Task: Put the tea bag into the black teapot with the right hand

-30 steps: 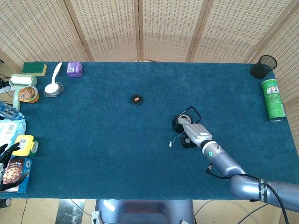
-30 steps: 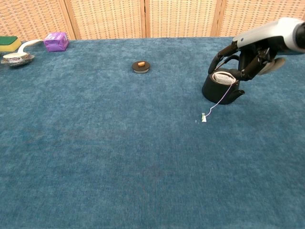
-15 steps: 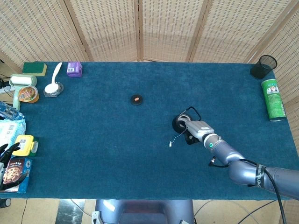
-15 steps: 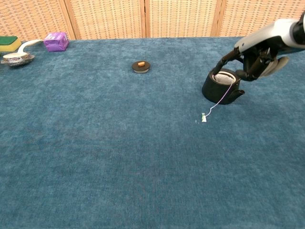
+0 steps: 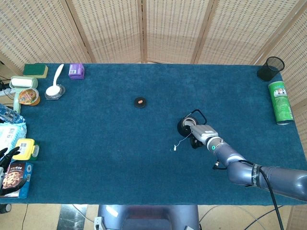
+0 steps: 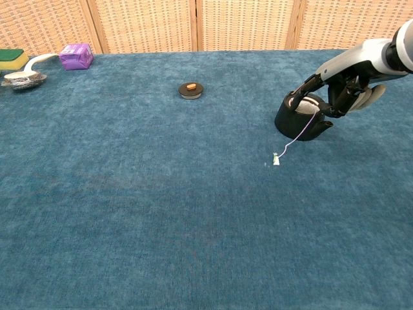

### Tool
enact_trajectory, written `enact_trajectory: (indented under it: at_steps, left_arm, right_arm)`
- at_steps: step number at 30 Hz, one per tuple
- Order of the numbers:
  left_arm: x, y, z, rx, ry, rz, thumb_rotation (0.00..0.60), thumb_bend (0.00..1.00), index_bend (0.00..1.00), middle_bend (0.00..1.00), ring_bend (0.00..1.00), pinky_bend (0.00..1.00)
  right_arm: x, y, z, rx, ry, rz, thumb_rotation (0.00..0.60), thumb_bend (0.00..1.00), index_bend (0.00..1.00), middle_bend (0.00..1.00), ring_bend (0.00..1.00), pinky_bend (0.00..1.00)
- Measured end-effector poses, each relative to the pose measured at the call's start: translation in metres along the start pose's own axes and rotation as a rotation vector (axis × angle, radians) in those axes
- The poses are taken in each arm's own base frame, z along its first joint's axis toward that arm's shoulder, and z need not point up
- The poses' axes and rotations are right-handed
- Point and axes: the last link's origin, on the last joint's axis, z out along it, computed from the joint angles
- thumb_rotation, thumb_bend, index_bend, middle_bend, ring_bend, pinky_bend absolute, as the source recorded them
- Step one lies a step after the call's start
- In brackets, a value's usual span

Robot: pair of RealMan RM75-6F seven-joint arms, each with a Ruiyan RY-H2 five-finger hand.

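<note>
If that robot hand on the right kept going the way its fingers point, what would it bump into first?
Most likely the teapot: the right robot hand reaches toward its open top, fingers at the rim. Depth is unclear, so whether they touch already cannot be told.

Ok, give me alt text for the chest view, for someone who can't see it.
The robot's right hand hovers at the open top of a black teapot on a blue cloth table, the tea bag's string trailing over the pot's side to a small tag on the cloth. Further back lie the teapot's lid, a purple box and a white spoon.
</note>
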Motion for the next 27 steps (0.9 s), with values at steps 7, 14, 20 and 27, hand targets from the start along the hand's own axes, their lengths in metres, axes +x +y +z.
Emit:
enact_trajectory:
  at_steps: [7, 14, 20, 27]
  left_arm:
    - [-0.001, 0.001, 0.002, -0.004, -0.002, -0.002, 0.600, 0.27, 0.05, 0.19, 0.03, 0.12]
    - [-0.001, 0.002, 0.003, -0.005, -0.001, 0.000, 0.600, 0.27, 0.05, 0.19, 0.03, 0.12]
    - [-0.001, 0.002, 0.003, -0.005, -0.001, 0.000, 0.600, 0.27, 0.05, 0.19, 0.03, 0.12]
    - [-0.002, 0.002, 0.004, -0.004, -0.004, 0.001, 0.600, 0.27, 0.05, 0.19, 0.03, 0.12]
  right_arm:
    - [0.003, 0.007, 0.000, -0.030, 0.003, 0.002, 0.600, 0.80, 0.10, 1.00, 1.00, 1.00]
    - [0.006, 0.007, -0.003, -0.027, 0.009, 0.004, 0.600, 0.80, 0.10, 1.00, 1.00, 1.00]
    - [0.010, 0.010, -0.003, -0.034, 0.023, 0.005, 0.600, 0.80, 0.10, 1.00, 1.00, 1.00]
    - [0.010, 0.015, -0.001, -0.052, 0.022, 0.008, 0.600, 0.80, 0.10, 1.00, 1.00, 1.00]
